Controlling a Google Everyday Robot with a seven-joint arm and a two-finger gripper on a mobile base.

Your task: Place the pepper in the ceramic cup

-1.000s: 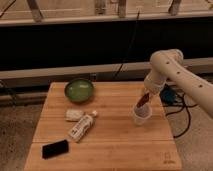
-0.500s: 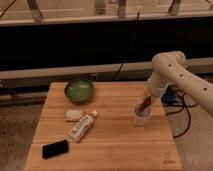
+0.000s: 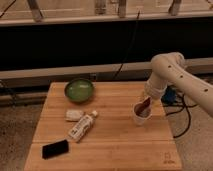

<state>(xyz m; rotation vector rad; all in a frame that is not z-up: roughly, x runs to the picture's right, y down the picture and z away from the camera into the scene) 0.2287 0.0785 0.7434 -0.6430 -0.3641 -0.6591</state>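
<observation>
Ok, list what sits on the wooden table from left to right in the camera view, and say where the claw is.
Black phone → small white packet → white bottle → ceramic cup at the right. The green bowl overlaps the packet and bottle, so it is left out. The claw is over the cup with the pepper.

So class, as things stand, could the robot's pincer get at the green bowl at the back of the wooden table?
Probably yes. The pincer is over the small whitish ceramic cup, with the dark red pepper there. The round green bowl sits uncovered across bare wooden table; nothing stands between them.
</observation>
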